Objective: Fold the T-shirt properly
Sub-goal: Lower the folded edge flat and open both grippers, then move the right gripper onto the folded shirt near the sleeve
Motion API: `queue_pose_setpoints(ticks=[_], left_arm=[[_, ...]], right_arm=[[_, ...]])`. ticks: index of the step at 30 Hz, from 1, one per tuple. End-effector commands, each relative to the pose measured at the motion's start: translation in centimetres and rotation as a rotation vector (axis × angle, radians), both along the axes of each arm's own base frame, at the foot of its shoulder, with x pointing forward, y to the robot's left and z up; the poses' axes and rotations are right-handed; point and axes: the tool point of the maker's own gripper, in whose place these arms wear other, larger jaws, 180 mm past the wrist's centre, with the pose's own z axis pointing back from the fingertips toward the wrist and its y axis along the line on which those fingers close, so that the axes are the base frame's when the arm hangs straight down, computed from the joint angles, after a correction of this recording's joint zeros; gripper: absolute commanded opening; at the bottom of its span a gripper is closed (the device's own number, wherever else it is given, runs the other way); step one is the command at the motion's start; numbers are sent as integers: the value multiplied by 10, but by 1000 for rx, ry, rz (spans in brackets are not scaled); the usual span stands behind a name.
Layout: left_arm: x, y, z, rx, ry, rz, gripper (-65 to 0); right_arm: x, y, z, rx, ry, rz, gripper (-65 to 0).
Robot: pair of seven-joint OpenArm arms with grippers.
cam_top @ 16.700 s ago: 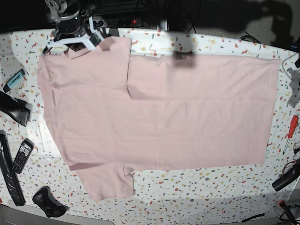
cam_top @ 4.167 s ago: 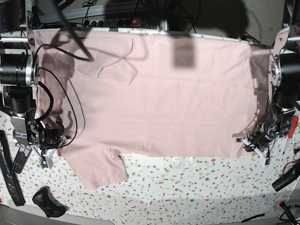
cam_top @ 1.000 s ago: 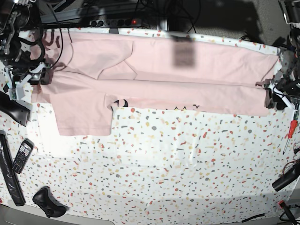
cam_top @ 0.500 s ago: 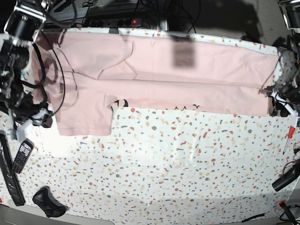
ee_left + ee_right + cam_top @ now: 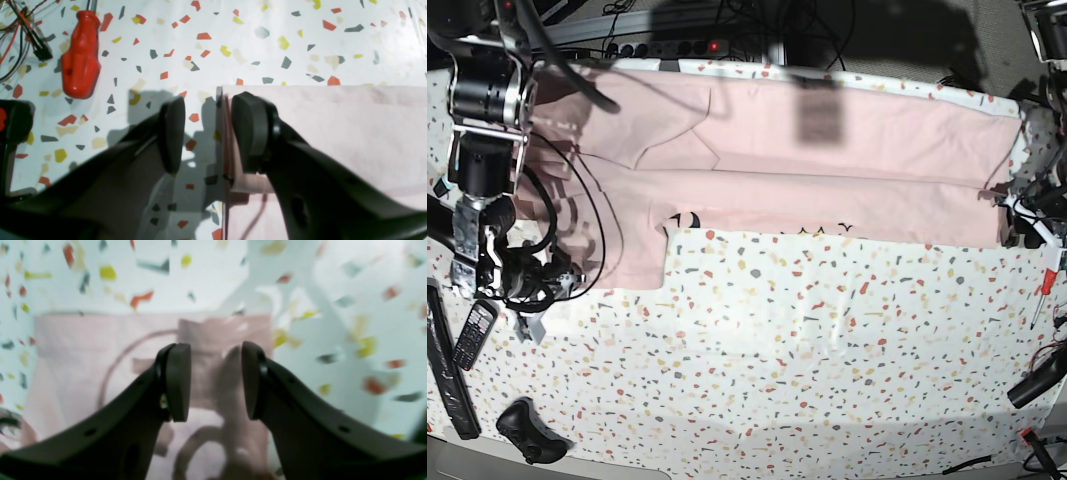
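The T-shirt (image 5: 827, 160) lies halved; both hands, left hand (image 5: 206, 133) and right hand (image 5: 215, 380), are apart, empty. Next, I think: fold the sleeve inward.

White terrazzo-speckled table (image 5: 827, 340), folded pink T-shirt (image 5: 827, 160), red screwdriver (image 5: 80, 60), phone (image 5: 473, 335)

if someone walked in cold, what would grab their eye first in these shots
The pale pink T-shirt dominates, folded into a long band across the far side of the speckled terrazzo-pattern table, with tips of black lettering peeking out along its near edge. Next, the right end effector hangs open by the sleeve. A red screwdriver lies near the open left end effector.
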Motion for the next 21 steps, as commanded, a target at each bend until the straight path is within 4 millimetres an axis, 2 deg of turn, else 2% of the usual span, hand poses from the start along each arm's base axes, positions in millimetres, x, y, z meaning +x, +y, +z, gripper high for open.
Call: queue_pose_setpoints(ticks=[1, 5, 10, 12, 15, 18, 21], left_arm=[[11, 6, 21, 13, -64, 2, -394], [11, 6, 21, 12, -64, 2, -394], [11, 6, 21, 12, -64, 2, -394], [11, 6, 21, 12, -64, 2, -394], [11, 6, 21, 13, -64, 2, -394], [11, 6, 21, 13, -64, 2, -394], [11, 6, 20, 12, -64, 2, -394]], right_arm=[[12, -8, 14, -21, -28, -5, -406], [4, -11, 4, -56, 24, 10, -424], [4, -11, 5, -57, 27, 10, -612], [6, -11, 6, -55, 9, 10, -650], [14, -5, 13, -48, -40, 53, -650], [22, -2, 29, -68, -85, 81, -650], [22, 0, 45, -113, -88, 112, -650]])
